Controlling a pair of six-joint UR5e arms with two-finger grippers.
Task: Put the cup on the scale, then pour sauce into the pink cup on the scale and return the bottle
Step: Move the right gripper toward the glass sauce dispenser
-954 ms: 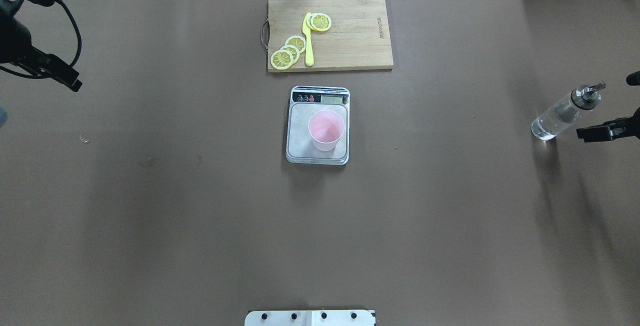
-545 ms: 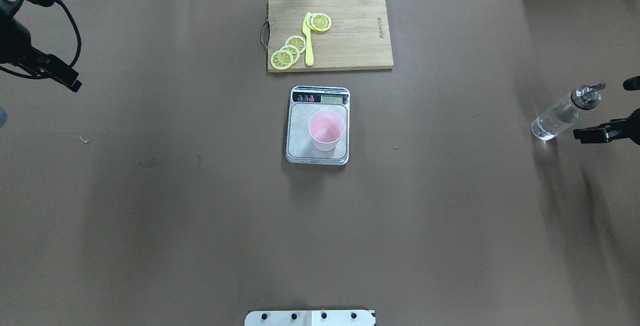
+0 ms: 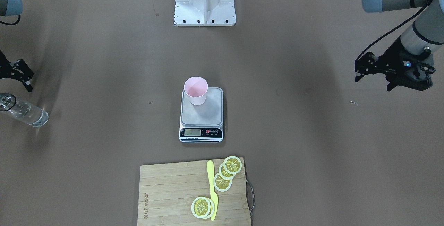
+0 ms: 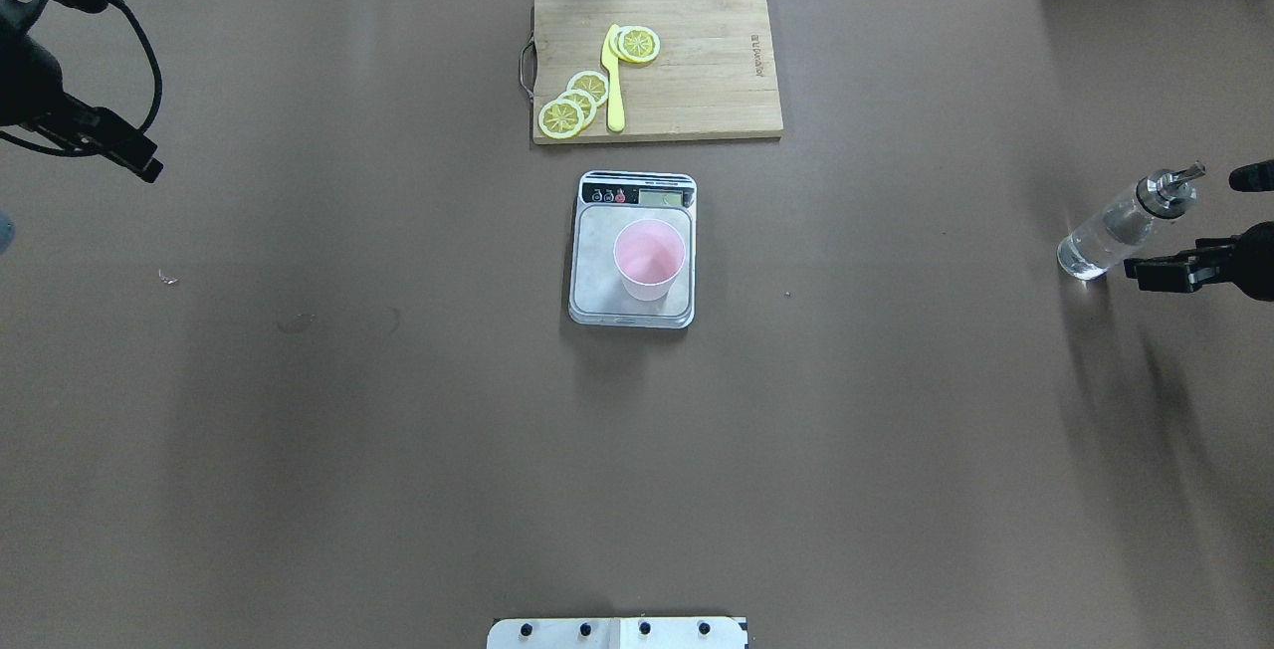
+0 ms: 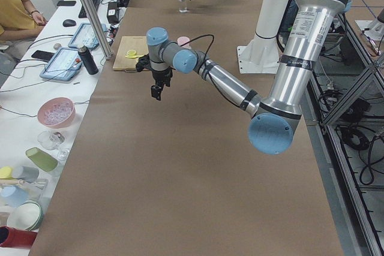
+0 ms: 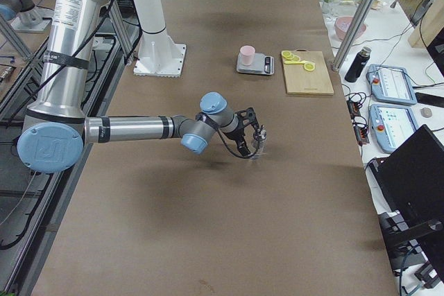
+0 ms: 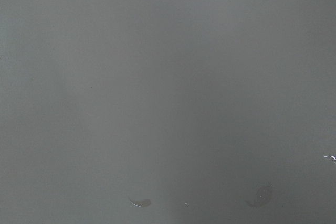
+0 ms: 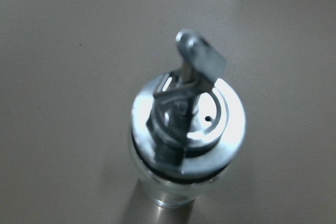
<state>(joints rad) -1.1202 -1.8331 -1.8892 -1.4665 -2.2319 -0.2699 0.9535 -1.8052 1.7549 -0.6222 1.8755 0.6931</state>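
Observation:
The pale pink cup stands upright on the grey scale, toward its near side; the front-facing view shows the cup and the scale too. The clear bottle with its silver spout stands on the table at the far right, holding clear sauce. My right gripper is open just right of it, one finger on either side of the bottle's line, touching nothing. The right wrist view looks down on the bottle's spout. My left gripper hangs open and empty at the far left.
A wooden cutting board with lemon slices and a yellow knife lies beyond the scale. The robot's mounting plate is at the near edge. Small marks spot the brown table on the left.
My right gripper has crept inward toward the bottle, its near finger now closer to the bottle's base. Cup, scale, bottle and left arm have stayed put.

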